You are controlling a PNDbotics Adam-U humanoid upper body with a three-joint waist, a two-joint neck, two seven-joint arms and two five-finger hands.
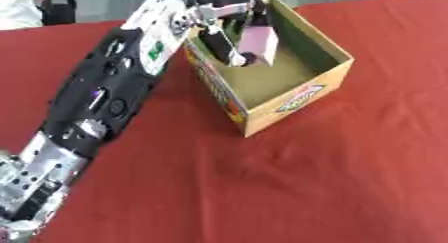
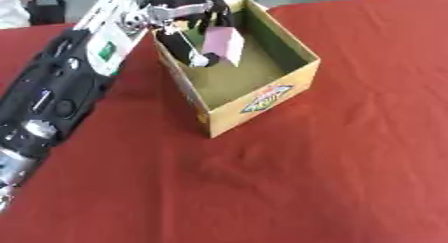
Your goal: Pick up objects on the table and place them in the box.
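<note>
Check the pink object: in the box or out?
In, not released: the pink object sits below the box rim, left hand fingers curled around it.

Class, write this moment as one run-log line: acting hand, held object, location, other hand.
hand: left hand | holds: pink object, fingers curled on it | where: inside box opening, above floor | right hand: not in view | surface: red tablecloth

Red tablecloth (image 1: 350, 177), yellow box (image 1: 302, 99) with olive-green inside and colourful printed logo, pink object (image 2: 224, 44), black-and-silver arm (image 1: 96, 102)
</note>
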